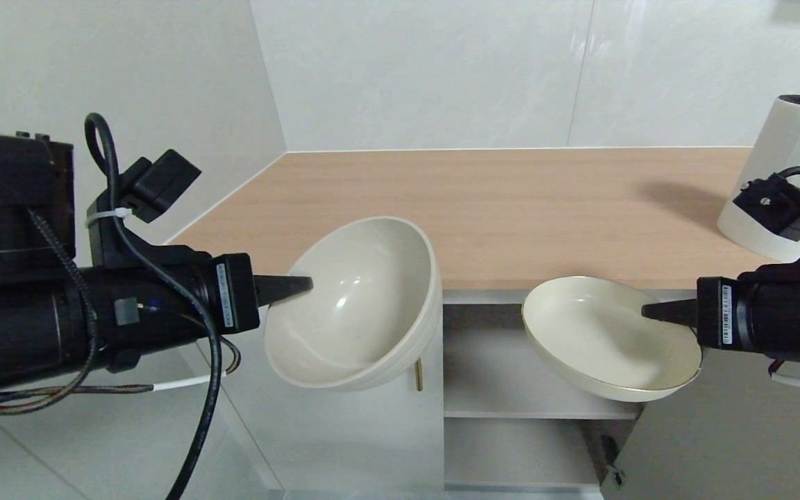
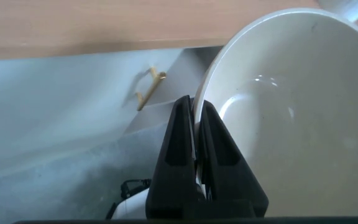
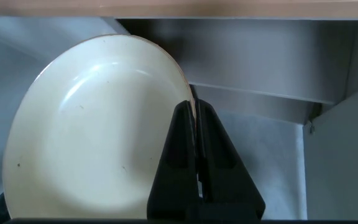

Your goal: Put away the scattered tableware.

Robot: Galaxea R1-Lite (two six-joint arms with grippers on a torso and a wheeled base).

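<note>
The gripper (image 3: 195, 111) has its fingers (image 3: 180, 146) pinched on the rim of a tilted plate (image 3: 92, 124), before an open cabinet (image 3: 260, 59) under the tabletop (image 3: 166, 6).

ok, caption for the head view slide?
Left tool holds a bowl, right tool holds a plate, both before the open cabinet.

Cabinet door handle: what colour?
Brass-gold. The handle shows best in the left wrist view.

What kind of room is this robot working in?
Most likely a kitchen, or a mock-up of one: a wooden countertop against white walls, an open cabinet with shelves under it, and a deep bowl and shallow dish held in the left gripper and right gripper.
</note>
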